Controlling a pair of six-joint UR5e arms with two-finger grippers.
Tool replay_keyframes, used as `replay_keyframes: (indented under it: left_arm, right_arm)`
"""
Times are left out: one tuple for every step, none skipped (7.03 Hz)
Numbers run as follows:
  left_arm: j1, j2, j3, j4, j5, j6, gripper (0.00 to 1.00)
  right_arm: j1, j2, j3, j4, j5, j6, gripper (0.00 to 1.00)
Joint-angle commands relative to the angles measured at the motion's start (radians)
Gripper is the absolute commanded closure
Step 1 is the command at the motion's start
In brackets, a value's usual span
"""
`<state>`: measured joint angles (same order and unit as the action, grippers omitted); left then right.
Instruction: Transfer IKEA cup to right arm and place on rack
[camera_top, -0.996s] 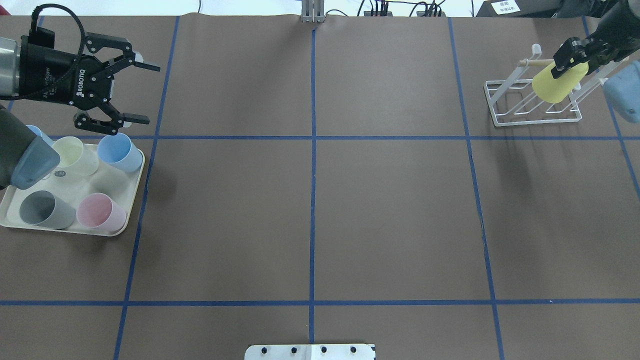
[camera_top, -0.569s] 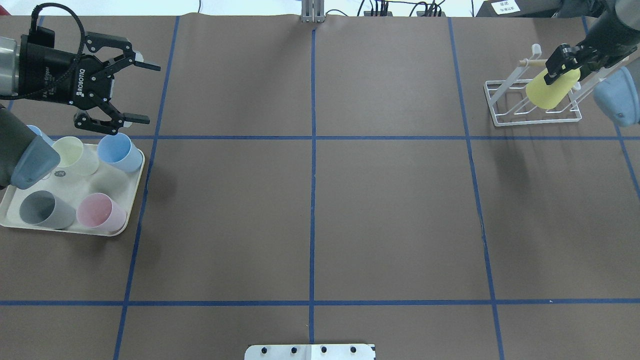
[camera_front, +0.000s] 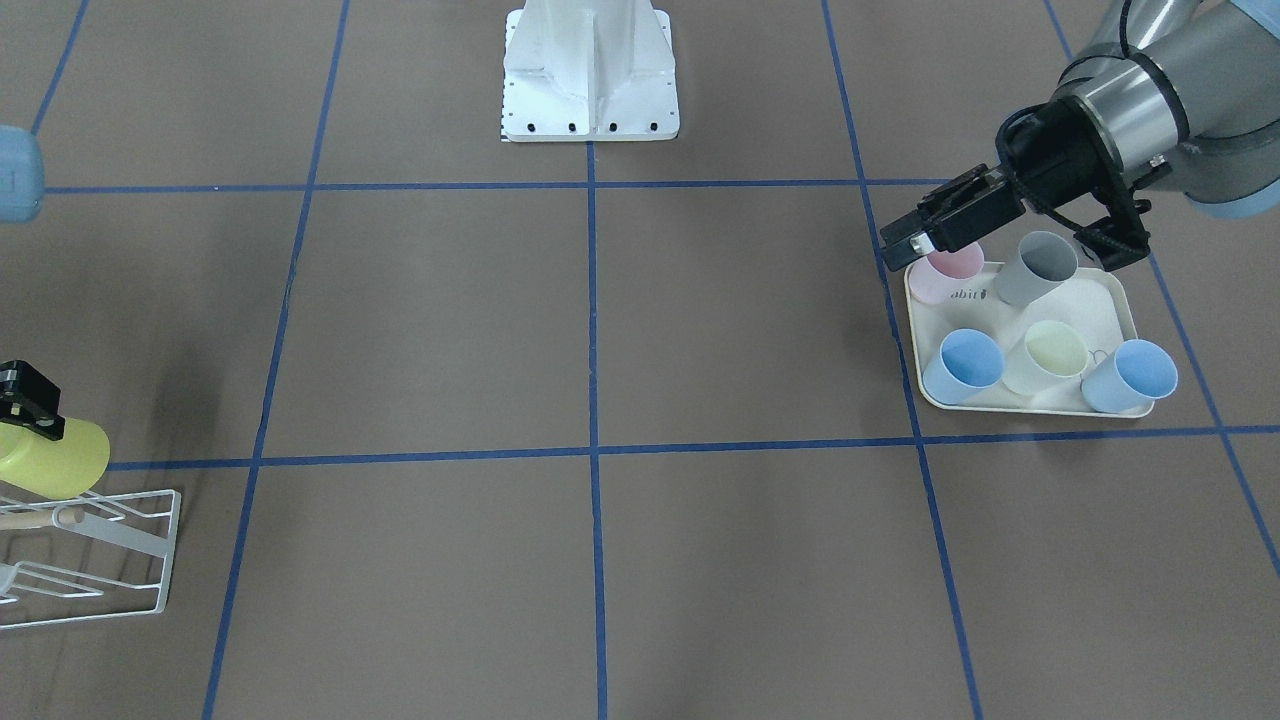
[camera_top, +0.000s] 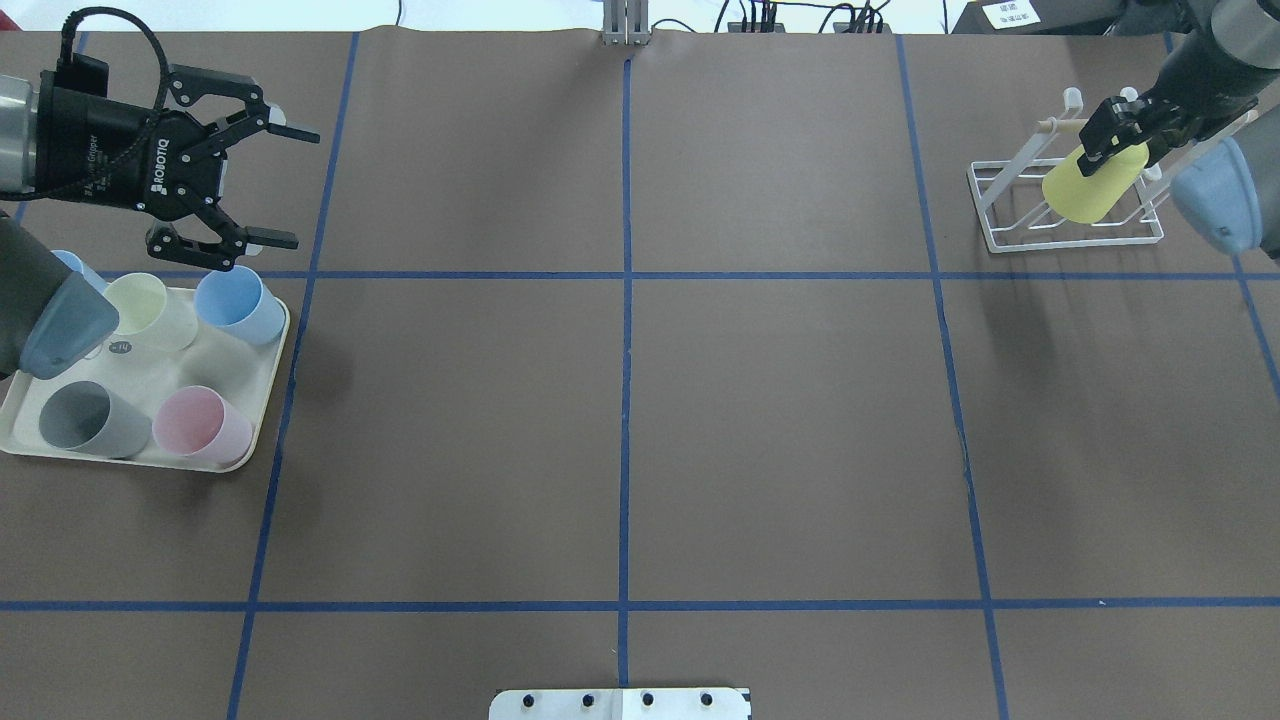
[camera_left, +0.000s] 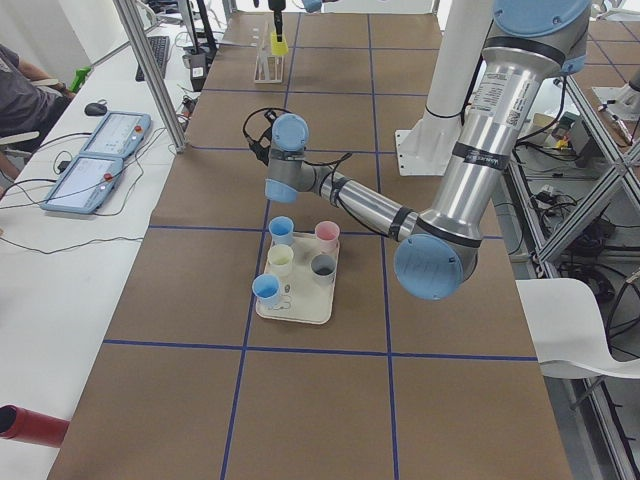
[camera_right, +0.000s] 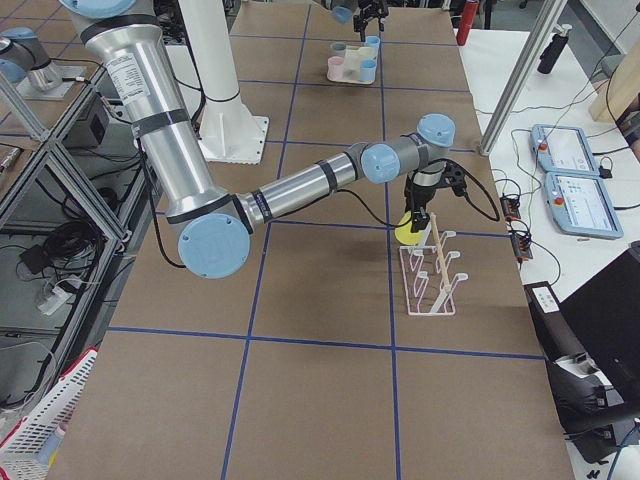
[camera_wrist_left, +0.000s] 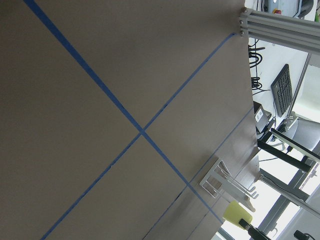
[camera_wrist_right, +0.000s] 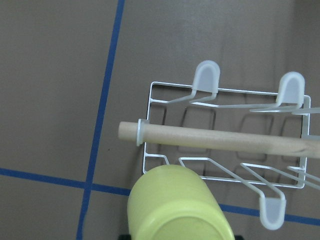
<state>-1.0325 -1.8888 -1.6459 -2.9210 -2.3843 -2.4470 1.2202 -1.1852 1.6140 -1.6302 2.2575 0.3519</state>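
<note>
The yellow cup (camera_top: 1090, 185) hangs over the white wire rack (camera_top: 1005, 230) in the far right part of the desk (camera_top: 640, 420). The right tool (camera_top: 1100, 152) is clamped on its upper end. The cup's long axis is tilted, running down and away from that tool towards the middle of the desk. The end turned away from the tool looks rounded and closed, so the mouth is probably at the gripped end, though it is hidden. In the right wrist view the cup sits just on the near side of the wooden dowel (camera_wrist_right: 215, 141), by the dowel's free end and over the rack's edge wire. The capped prongs (camera_wrist_right: 272, 212) slant off to one side of it. Whether the cup already touches wire or dowel cannot be told. The coming move likely turns on this offset. The cup's axis has to line up with a prong's slant, and the cup has to shift along the dowel towards that prong before the tool lets go. Otherwise it may catch on the dowel or tip off the frame. The right arm alone is in reach. The left tool (camera_top: 285, 187) hovers well apart at the other end of the desk, fingers spread wide and empty, above the cream tray (camera_top: 150, 372) of spare cups (camera_top: 195, 420).
</note>
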Motion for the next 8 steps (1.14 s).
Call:
replay_keyframes:
  left_arm:
    - [-0.058, 0.020, 0.030, 0.000, -0.094, 0.113, 0.00]
    - [-0.070, 0.058, 0.035, 0.019, -0.123, 0.188, 0.00]
    - [-0.067, 0.075, 0.032, 0.073, -0.130, 0.248, 0.00]
    - [-0.072, 0.126, 0.032, 0.101, -0.163, 0.332, 0.00]
    - [-0.092, 0.176, 0.029, 0.114, -0.199, 0.435, 0.00]
    - [-0.101, 0.213, 0.031, 0.117, -0.211, 0.504, 0.00]
    - [-0.104, 0.261, 0.031, 0.118, -0.211, 0.588, 0.00]
    - [-0.133, 0.293, 0.032, 0.120, -0.210, 0.708, 0.00]
  right_arm:
    - [0.002, 0.003, 0.006, 0.001, 0.004, 0.004, 0.00]
    - [0.002, 0.003, 0.006, 0.001, 0.007, 0.004, 0.00]
    - [0.004, 0.004, 0.014, 0.001, 0.008, 0.012, 0.00]
    - [0.004, 0.009, 0.042, -0.008, 0.007, 0.021, 0.00]
    - [0.004, 0.004, 0.082, -0.011, 0.014, 0.065, 0.00]
    - [0.002, -0.002, 0.104, -0.007, 0.017, 0.123, 0.00]
    - [-0.001, -0.008, 0.122, -0.003, 0.036, 0.157, 0.00]
    - [-0.002, -0.008, 0.126, 0.000, 0.062, 0.174, 0.00]
